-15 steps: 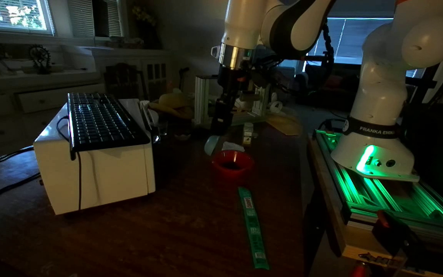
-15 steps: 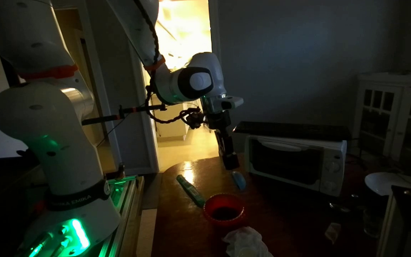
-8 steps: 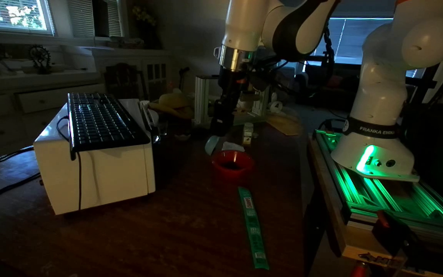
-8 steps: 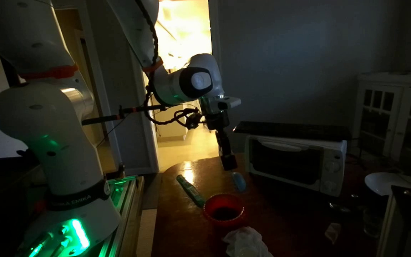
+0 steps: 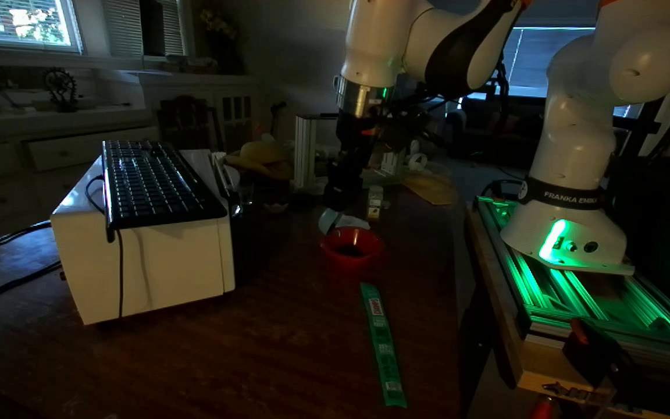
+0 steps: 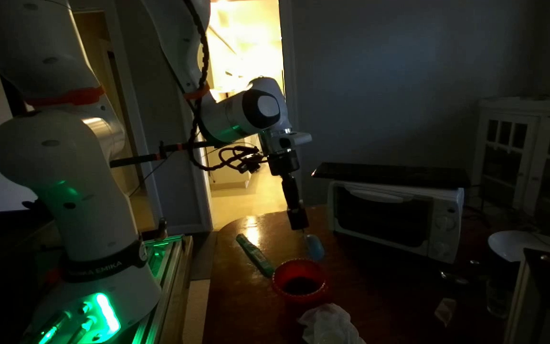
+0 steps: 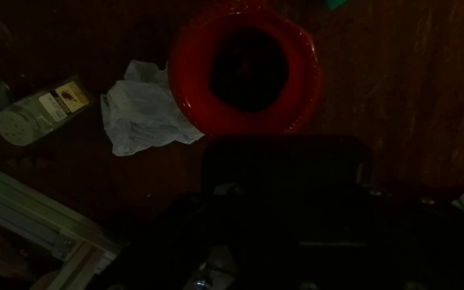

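Observation:
My gripper (image 5: 338, 201) is shut on a light blue oval object (image 5: 329, 221), which hangs tilted below the fingertips. In an exterior view, a thin stem seems to join this blue piece (image 6: 315, 247) to the gripper (image 6: 299, 220). A red bowl (image 5: 352, 267) stands on the table close by, with the blue object above and just beside its rim. Seen from the wrist, the bowl (image 7: 193, 80) lies just ahead of the dark gripper (image 7: 286, 161), which hides whatever is between the pads. The bowl's bottom looks dark; its contents cannot be made out.
A green packet (image 5: 382, 346) lies near the bowl. White crumpled paper (image 7: 143, 114) touches the bowl's side in the wrist view, with a spice jar (image 7: 46, 110) beyond. A toaster oven (image 6: 389, 220) carries a keyboard (image 5: 154, 180). A metal frame (image 7: 34, 209) stands behind.
The gripper, with the blue object still in it, has shifted a little closer to the red bowl and slightly lower. The bowl, packet and paper have stayed put.

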Robot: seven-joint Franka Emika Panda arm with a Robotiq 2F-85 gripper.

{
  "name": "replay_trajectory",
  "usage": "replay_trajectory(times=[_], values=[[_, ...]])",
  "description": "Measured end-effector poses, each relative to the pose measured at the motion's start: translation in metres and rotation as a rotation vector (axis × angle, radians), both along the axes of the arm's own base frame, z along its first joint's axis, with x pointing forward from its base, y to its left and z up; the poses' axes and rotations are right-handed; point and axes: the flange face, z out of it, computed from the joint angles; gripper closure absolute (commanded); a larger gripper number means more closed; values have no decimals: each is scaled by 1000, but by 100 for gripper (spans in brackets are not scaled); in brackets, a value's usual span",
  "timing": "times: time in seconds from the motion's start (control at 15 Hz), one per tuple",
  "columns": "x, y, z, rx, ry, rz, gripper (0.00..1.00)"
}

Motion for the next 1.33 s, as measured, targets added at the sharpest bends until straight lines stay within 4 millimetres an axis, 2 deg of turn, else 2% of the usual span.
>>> replay_trajectory(times=[0.47,0.67,0.73,1.0,1.07,1.33], values=[[-19,2,-15,-162,-83,-152,78],[-28,10,-25,-177,-85,-174,78],[-31,14,-28,-177,-84,-176,53],[-30,14,-29,-176,-82,-178,53],[-30,14,-29,-176,-82,-179,78],[-29,17,-28,-174,-87,-172,78]])
